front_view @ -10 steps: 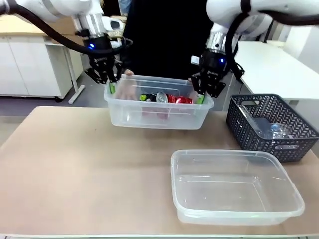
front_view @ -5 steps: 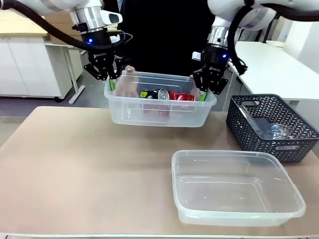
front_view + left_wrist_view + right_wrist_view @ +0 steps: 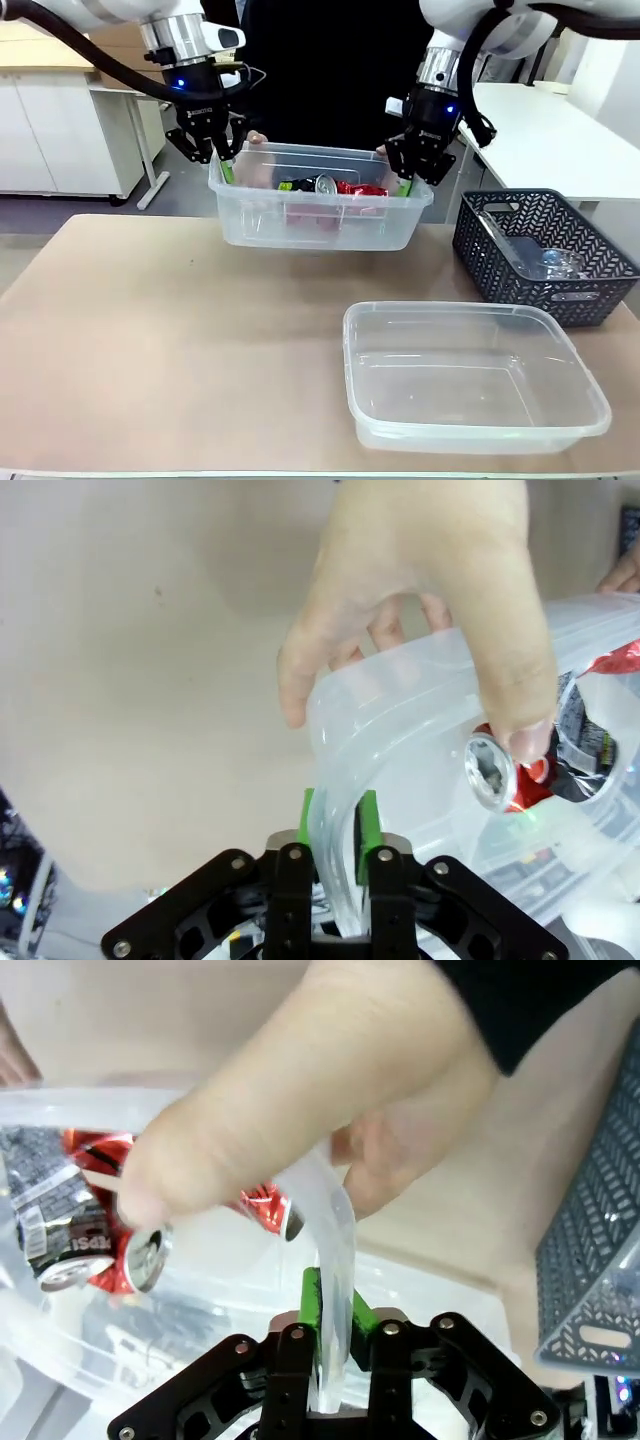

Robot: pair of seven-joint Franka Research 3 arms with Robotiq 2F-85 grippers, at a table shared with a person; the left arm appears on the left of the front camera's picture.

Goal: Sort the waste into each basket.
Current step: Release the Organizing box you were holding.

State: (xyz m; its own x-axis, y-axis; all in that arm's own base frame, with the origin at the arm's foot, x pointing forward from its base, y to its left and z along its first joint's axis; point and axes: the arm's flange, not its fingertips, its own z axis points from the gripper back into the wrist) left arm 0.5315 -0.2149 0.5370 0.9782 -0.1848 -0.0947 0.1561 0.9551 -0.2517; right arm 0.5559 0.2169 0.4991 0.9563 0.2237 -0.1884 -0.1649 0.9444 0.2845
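A clear plastic tub (image 3: 315,220) hangs above the far side of the table, held up by a person. My left gripper (image 3: 222,172) is opening on the rim at its left end (image 3: 335,810). On the rim at the other end my right gripper (image 3: 405,186) is opening too (image 3: 335,1325). Red-and-silver cans (image 3: 345,190) lie inside it (image 3: 500,770) (image 3: 120,1250). A person's hands hold the same tub at its far corners (image 3: 450,630) (image 3: 300,1130). A second clear tub (image 3: 470,375) stands on the table at the front right, with nothing in it.
A dark grey lattice basket (image 3: 570,290) stands at the right edge of the table with a clear plastic bottle (image 3: 545,260) in it. The person in black stands right behind the lifted tub. Bare tabletop (image 3: 170,330) stretches across the left and the front.
Both grippers have started to let go of the tub with the cans over the last second. The person's hands have stayed on it.
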